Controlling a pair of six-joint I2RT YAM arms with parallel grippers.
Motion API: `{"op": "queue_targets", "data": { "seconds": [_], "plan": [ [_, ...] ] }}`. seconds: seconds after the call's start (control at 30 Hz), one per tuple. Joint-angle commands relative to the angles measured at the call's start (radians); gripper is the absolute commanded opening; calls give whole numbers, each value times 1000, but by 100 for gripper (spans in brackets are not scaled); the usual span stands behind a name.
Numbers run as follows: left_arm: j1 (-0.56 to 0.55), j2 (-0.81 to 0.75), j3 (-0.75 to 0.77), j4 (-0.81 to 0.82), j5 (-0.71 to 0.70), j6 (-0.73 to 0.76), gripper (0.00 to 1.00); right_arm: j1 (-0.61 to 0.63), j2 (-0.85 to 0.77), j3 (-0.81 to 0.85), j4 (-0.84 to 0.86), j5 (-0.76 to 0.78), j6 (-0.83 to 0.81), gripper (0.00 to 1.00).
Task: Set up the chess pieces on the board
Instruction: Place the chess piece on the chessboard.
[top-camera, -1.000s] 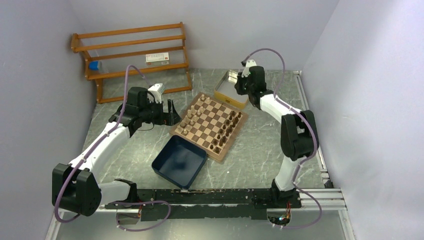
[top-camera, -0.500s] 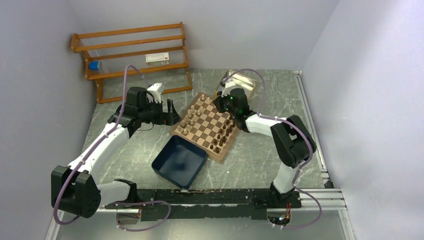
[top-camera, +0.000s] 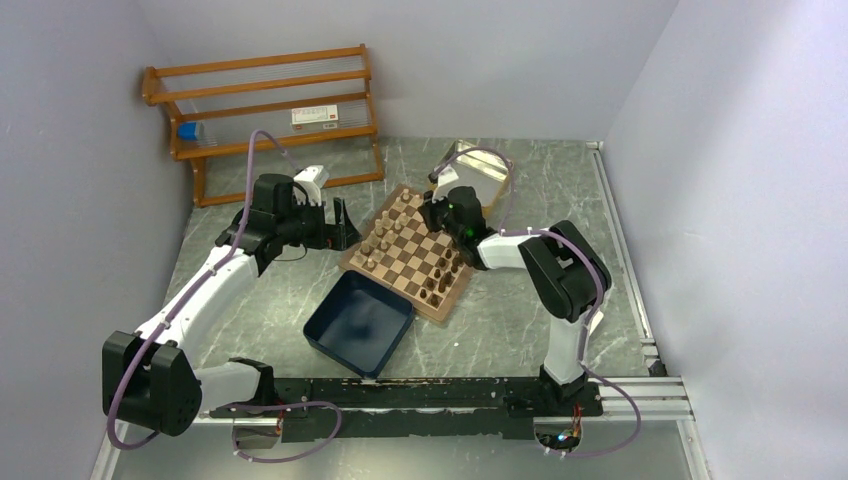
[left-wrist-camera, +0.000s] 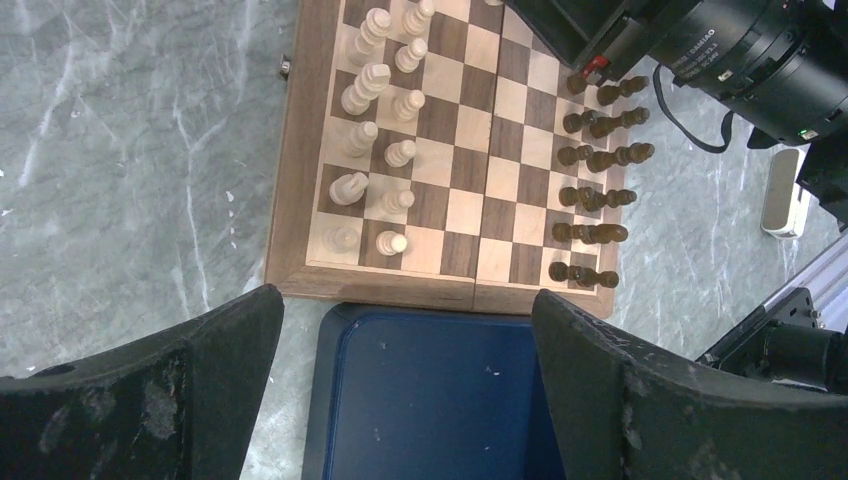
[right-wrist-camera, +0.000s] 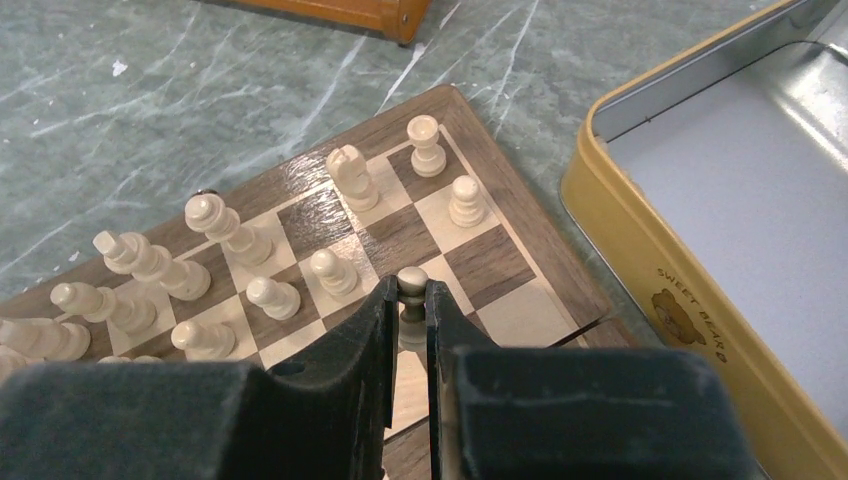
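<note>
The little light pawn (right-wrist-camera: 411, 282) is pinched between the two fingers of the right gripper (right-wrist-camera: 410, 300). It hangs over the far corner of the board (left-wrist-camera: 290, 200), by a gap in the front row of light pieces (left-wrist-camera: 375, 130). I cannot tell if its foot touches the square yet.

A second ago the right arm was over by the tin (right-wrist-camera: 640, 260). Now it has swung across to the board. The left arm has not moved at all. Its left gripper (left-wrist-camera: 405, 310) is spread wide and holds nothing, and it hangs beside the board, above the near edge of the blue tray (left-wrist-camera: 430, 400).

I think this means one more pawn is about to go in its spot. The dark pieces (left-wrist-camera: 595, 160) already stand in two rows on the other side, so the job looks nearly done.

The pieces are smooth turned wood with round heads and wide feet. The board is flat wood with dark and cream squares and a brown edge. The tin is shiny inside with a yellow wall. The tray looks smooth and square with round corners. The table (left-wrist-camera: 130, 150) looks like gray-green stone with white veins.
</note>
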Motion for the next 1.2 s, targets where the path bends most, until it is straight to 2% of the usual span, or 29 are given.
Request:
{"op": "queue_targets", "data": {
  "seconds": [0.0,0.43,0.63,0.8,1.17],
  "plan": [
    [13,-19,0,9,-23,14,99,11,19,21,28,16,-40,16],
    [12,-30,-2,13,-16,14,99,16,39,35,-8,20,-62,22],
    [12,-30,-2,10,-19,14,99,15,30,50,-38,18,-62,30],
    [12,-35,-2,8,-24,14,99,15,22,54,-64,18,-62,30],
    [13,-31,-2,13,-14,13,99,14,3,219,-422,29,-62,39]
  ]
}}
